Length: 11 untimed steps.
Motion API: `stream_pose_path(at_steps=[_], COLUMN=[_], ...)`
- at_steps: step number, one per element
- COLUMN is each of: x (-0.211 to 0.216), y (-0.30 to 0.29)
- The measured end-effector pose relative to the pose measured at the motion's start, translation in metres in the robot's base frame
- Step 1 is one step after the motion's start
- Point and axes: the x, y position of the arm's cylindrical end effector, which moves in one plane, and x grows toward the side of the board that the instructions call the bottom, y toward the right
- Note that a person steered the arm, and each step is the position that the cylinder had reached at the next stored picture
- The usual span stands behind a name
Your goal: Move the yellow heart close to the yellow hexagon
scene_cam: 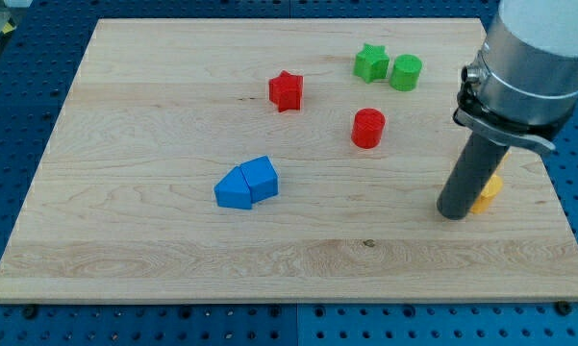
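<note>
A yellow block (488, 193) lies near the board's right edge, mostly hidden behind my rod, so its shape cannot be made out. My tip (453, 213) rests on the board touching the yellow block's left side. A second yellow block partly shows just behind the first, partly hidden by the arm.
A red star (286, 90) and a red cylinder (368, 128) lie in the upper middle. A green star (370, 62) and a green cylinder (405, 72) sit at the top right. Two blue blocks (246, 184) touch left of centre. The wooden board (173, 259) ends just right of the yellow blocks.
</note>
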Motion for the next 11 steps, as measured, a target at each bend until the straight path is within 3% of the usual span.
stream_pose_path(at_steps=[2,6,8,9,11], x=[0.013,-0.020,-0.026,-0.065,-0.088], y=[0.030,0.040,-0.010,-0.016,-0.032])
